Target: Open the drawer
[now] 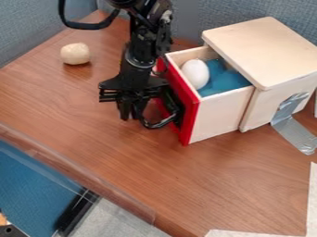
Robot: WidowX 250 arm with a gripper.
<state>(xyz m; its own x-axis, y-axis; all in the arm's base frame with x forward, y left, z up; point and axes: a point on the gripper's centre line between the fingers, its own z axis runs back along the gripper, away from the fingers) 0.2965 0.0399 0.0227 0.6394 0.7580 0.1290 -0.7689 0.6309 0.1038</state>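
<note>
Paper (pixel 312 203) lies lower right; the drawer (pixel 219 115) juts open right of centre. My gripper (pixel 131 115) is beside its handle (pixel 163 123), nearly closed; pulling seems nearly done, backing clear comes next.

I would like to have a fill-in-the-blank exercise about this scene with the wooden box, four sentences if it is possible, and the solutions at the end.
The drawer of the wooden box is not shut but ____.
The tool is beside the drawer's front panel, whose colour is ____.
The egg-shaped object in the drawer has the colour ____.
The silvery strip on the box's side is a piece of ____.

Missing words: open; red; white; tape.
</note>
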